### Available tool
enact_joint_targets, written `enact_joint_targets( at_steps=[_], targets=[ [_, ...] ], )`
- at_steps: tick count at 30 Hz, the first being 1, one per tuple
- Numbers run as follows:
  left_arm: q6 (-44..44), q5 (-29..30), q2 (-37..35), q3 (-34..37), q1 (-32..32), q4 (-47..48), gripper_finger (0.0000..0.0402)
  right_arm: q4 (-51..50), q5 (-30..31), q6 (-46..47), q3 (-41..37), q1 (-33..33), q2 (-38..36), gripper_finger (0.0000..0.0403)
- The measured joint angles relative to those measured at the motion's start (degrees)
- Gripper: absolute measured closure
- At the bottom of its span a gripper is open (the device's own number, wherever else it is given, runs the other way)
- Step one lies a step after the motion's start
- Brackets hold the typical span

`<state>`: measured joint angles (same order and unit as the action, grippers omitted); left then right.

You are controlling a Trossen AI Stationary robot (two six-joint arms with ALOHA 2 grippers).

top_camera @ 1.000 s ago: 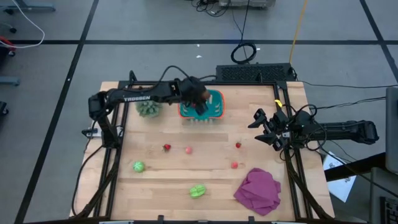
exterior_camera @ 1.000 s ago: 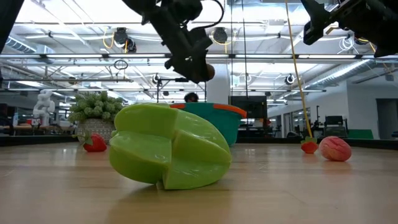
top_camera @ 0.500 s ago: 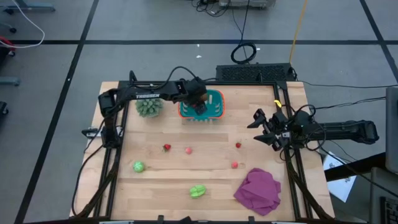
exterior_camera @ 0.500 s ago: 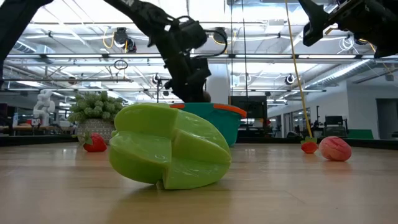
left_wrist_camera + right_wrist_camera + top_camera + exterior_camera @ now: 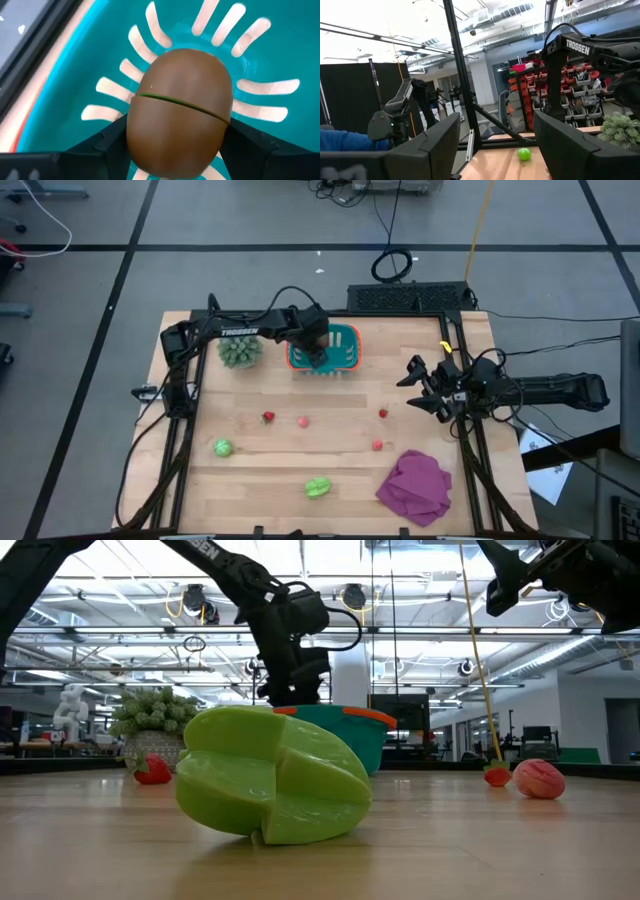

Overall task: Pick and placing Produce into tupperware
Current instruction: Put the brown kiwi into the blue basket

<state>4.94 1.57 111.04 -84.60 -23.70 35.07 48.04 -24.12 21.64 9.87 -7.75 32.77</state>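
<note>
Lower now, my left gripper (image 5: 175, 150) has sunk into the teal tupperware (image 5: 60, 80), still pinching the brown oval (image 5: 180, 112), smooth with a green seam; my right gripper (image 5: 425, 385) waits spread.

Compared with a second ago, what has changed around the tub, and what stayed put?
The left tool has come down from above the teal tub into it, still shut on the brown oval, now close over the tub's slotted base. The right tool stays open, raised at the table's right edge. The loose produce pieces, magenta cloth and spiky plant have not moved.
</note>
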Motion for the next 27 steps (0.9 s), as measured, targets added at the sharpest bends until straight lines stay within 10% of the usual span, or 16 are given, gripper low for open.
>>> enact_joint_targets(
  at_steps=[27],
  targets=[
    [1.6,-2.8,2.4,0.0,-1.9,1.2,0.0149,-0.6,0.0,0.2,0.0,0.0,0.0,0.0161]
  ],
)
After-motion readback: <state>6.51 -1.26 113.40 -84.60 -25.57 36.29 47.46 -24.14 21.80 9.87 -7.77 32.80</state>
